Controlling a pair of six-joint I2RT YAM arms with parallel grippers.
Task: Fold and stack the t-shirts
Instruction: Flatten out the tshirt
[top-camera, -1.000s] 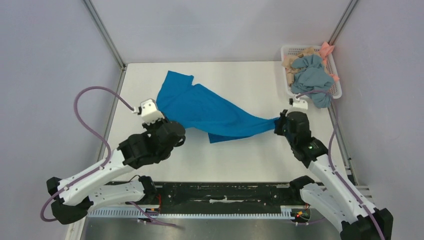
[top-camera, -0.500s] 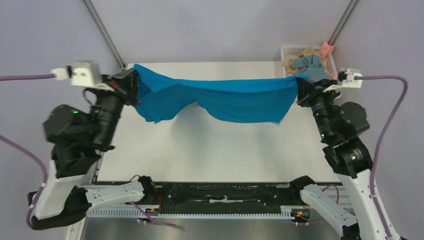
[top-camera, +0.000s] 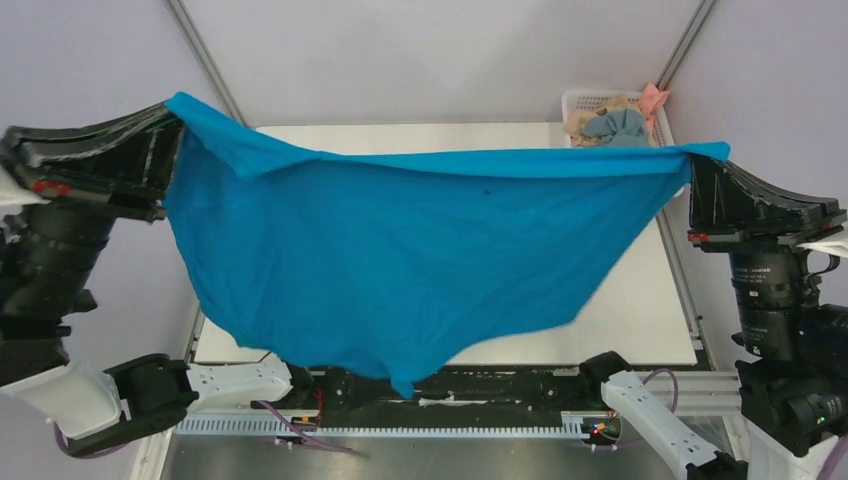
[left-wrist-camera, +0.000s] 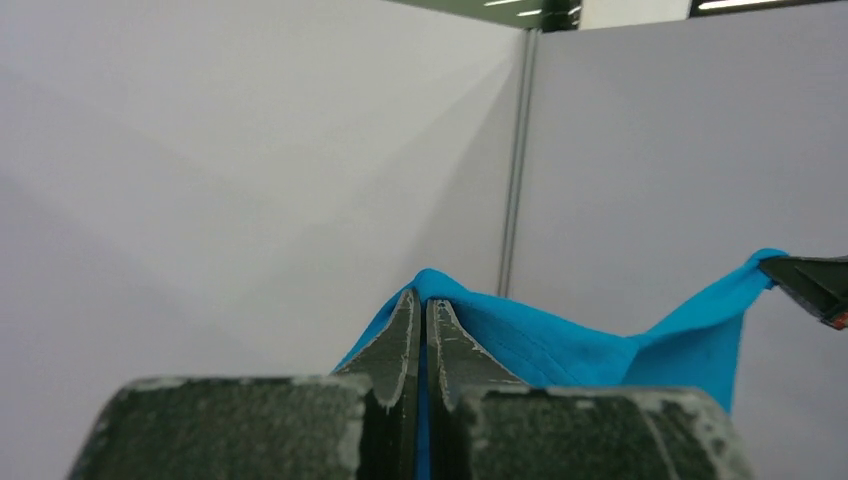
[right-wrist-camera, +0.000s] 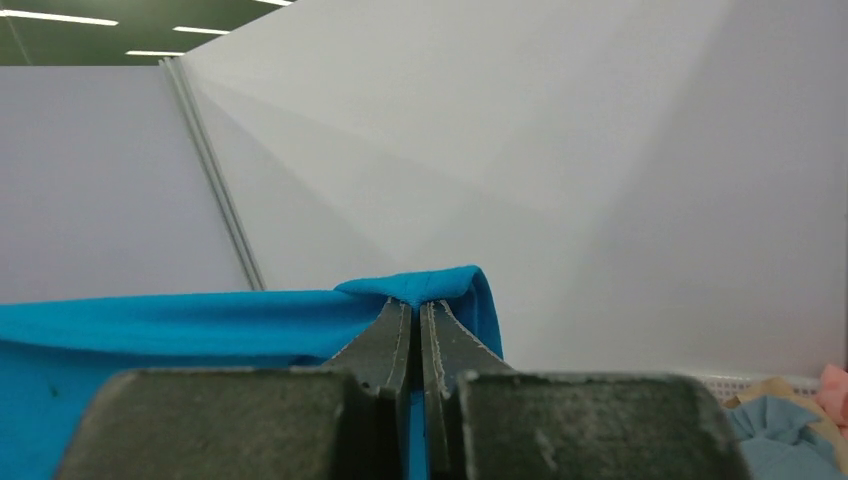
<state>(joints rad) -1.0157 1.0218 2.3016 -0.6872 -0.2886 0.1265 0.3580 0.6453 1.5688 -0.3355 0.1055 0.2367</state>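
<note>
Blue fabric now hangs as one broad sheet. The t-shirt (top-camera: 400, 260) lay bunched on the table (top-camera: 640, 300) a second ago and sagged between the arms half a second ago; it is now raised high and pulled wide, close under the top camera. The left claw (left-wrist-camera: 420, 300) and right claw (right-wrist-camera: 415, 305) are each pinched tight on an upper corner. The lower edge droops toward the near side. The shirt looks opened out, ready to be laid flat for folding. Other garments (top-camera: 612, 125) wait in the basket (top-camera: 575, 100).
</note>
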